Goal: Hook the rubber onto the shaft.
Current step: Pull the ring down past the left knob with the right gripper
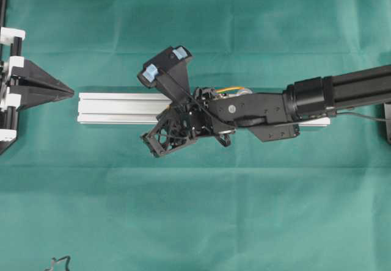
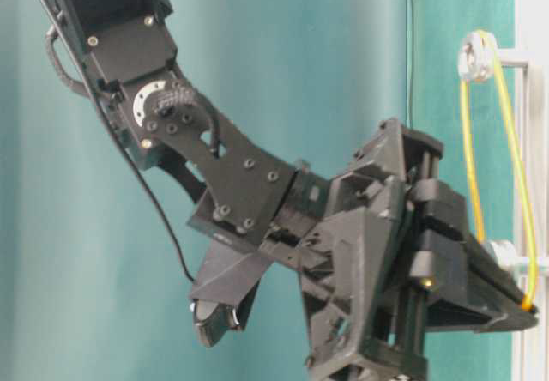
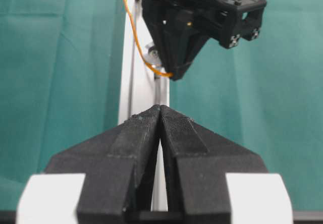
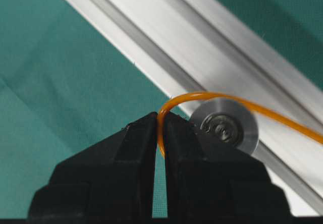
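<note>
At the centre of the right wrist view, the right gripper [image 4: 160, 133] is clamped on the band [image 4: 174, 103], stretched beside the shaft [image 4: 224, 125]. If the thin loop slips from the tips, it snaps back off. The left gripper [image 3: 160, 114], closed and empty, waits at the left edge of the overhead view.

Wide open green cloth [image 1: 195, 216] either side of the rail [image 1: 122, 108]; right arm [image 1: 342, 94] blocking its middle.
</note>
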